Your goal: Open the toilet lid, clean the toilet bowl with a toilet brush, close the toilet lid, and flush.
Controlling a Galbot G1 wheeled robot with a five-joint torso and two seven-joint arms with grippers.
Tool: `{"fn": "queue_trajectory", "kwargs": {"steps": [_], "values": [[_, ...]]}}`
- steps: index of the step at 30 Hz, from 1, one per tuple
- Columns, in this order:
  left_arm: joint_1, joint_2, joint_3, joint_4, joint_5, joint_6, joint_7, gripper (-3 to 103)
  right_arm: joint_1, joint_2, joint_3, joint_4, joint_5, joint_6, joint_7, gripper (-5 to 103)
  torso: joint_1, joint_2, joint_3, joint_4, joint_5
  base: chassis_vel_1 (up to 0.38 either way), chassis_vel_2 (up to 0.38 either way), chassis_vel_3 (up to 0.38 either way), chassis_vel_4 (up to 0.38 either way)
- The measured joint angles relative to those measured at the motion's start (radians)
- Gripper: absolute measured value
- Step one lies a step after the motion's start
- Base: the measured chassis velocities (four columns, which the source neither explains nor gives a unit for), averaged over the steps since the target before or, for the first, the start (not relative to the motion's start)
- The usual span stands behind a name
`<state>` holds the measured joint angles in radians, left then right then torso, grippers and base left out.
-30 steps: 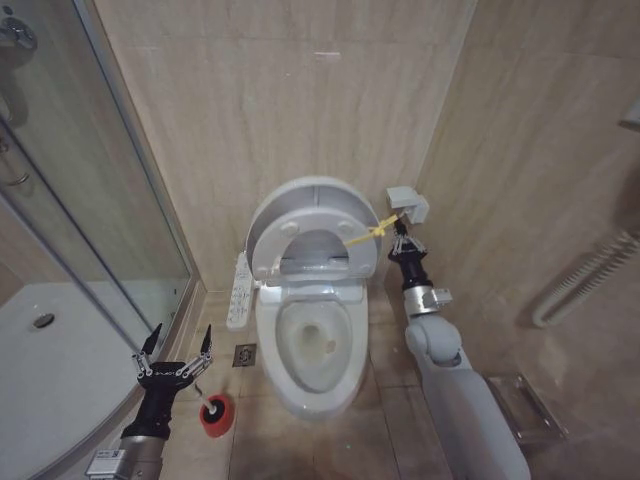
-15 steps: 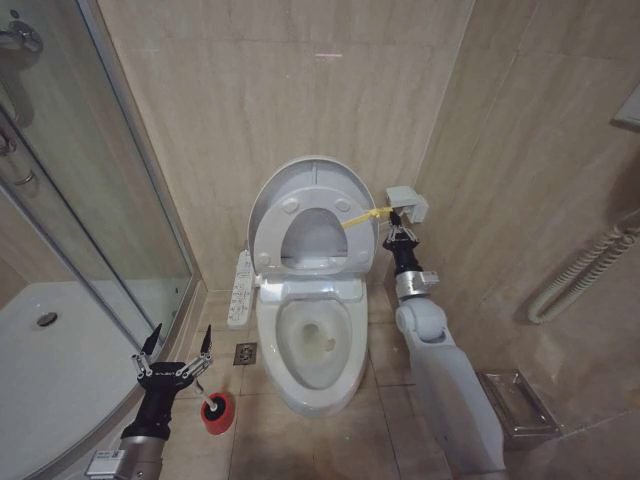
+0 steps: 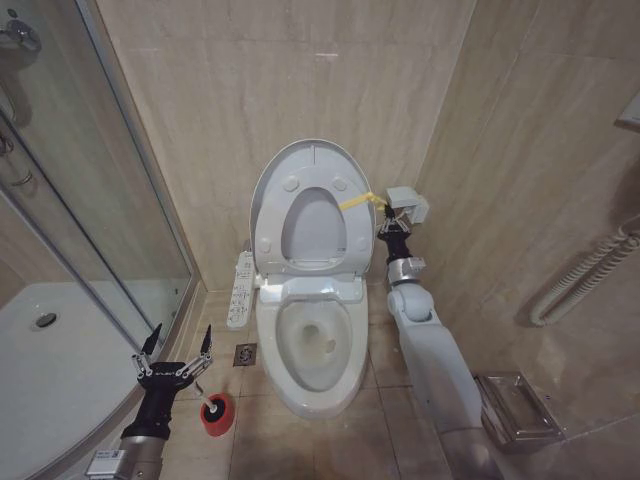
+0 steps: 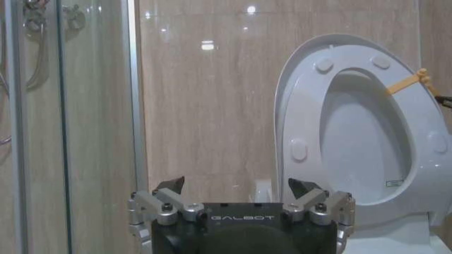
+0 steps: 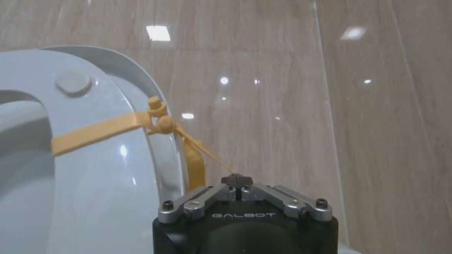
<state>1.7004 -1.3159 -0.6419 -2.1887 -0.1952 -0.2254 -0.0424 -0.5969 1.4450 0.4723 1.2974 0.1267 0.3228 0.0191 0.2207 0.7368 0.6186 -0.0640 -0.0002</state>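
The toilet lid [image 3: 312,158] stands almost upright against the back wall, with the ring-shaped seat [image 3: 270,215] raised in front of it. A yellow strap [image 3: 355,202] is tied round their right edge. My right gripper [image 3: 386,224] is beside that edge, shut on the strap [image 5: 205,153], which runs taut from the lid [image 5: 106,174] into my right gripper [image 5: 236,182]. The toilet bowl [image 3: 312,345] lies uncovered, with a brownish stain inside. My left gripper [image 3: 176,346] hangs open low at the left, just above the toilet brush [image 3: 212,405] in its red holder [image 3: 216,418]. In the left wrist view my left gripper [image 4: 236,187] holds nothing, and the lid [image 4: 300,74] is off to one side.
The glass shower screen [image 3: 95,200] and white shower tray [image 3: 50,370] close off the left. A white control panel [image 3: 240,288] hangs beside the bowl, with a floor drain [image 3: 245,354] below. A grey wall box [image 3: 407,203] and a metal floor rack [image 3: 515,408] sit on the right.
My right gripper has moved and pulled the strap, swinging the lid and seat from half raised to nearly upright. The left arm has stayed where it was.
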Motion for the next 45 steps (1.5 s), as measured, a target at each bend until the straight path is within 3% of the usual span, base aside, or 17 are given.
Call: {"fn": "queue_trajectory", "kwargs": {"steps": [16, 45], "values": [[0.000, 0.000, 0.000, 0.000, 0.000, 0.000, 0.000, 99, 0.171, 0.043, -0.013, -0.234, -0.049, 0.076, 0.012, 0, 0.000, 0.000, 0.000, -0.0003, 0.0004, 0.000, 0.000, 0.000, 0.000], [0.000, 0.000, 0.000, 0.000, 0.000, 0.000, 0.000, 99, 0.279, 0.023, -0.019, -0.312, -0.076, 0.058, 0.018, 0, 0.000, 0.000, 0.000, 0.0002, 0.0001, 0.000, 0.000, 0.000, 0.000]]}}
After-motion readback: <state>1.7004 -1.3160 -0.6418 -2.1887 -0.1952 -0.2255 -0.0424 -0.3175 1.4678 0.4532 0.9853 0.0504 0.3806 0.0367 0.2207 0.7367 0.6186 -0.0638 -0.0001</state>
